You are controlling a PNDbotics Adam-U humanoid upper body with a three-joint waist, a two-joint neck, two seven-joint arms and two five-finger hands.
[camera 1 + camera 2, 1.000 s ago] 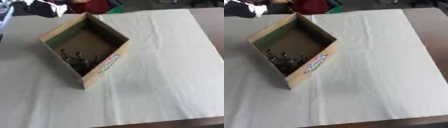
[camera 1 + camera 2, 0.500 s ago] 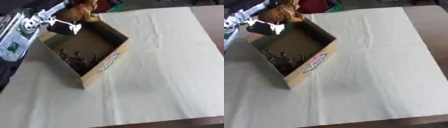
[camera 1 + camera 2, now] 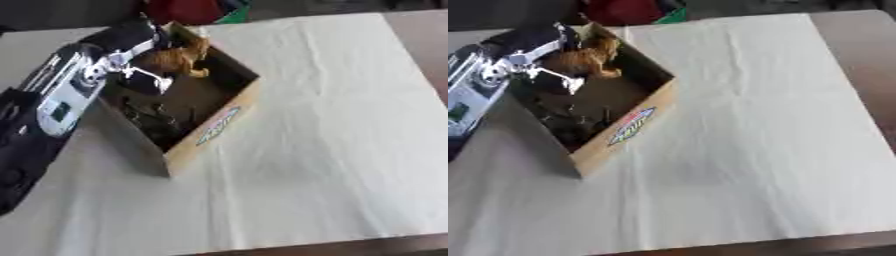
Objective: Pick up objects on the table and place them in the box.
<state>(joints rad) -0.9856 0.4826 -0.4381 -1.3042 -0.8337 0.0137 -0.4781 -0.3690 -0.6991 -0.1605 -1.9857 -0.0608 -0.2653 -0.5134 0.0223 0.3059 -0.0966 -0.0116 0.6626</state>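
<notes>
Much of the left hand (image 3: pixel 131 67) is blurring into a mix of silver and black at the upper left of the frame, so its fingers are hard to separate, but they are opening and letting go of a brown, furry-looking toy (image 3: pixel 178 59); what the toy is cannot be made out beyond its tan-brown colour and lumpy shape. The left arm (image 3: pixel 52 100) is coming in from the left edge, its lower part cut off by the frame, and is slanting up and to the right so that the hand is hanging over the far, upper part of the open cardboard box (image 3: pixel 214 137). The toy is sitting above the box's inner space, near its far corner, and whether it is touching the box floor cannot be told. Dark small things (image 3: pixel 153 122) are lying in the box's lower part, too murky to name. The box is standing askew on a pale cloth (image 3: pixel 332 125) covering the counter (image 3: pixel 859 35). The left eye view is showing more of the black arm at the lower left; the right eye view is cutting it shorter. The right hand is showing in neither view.
</notes>
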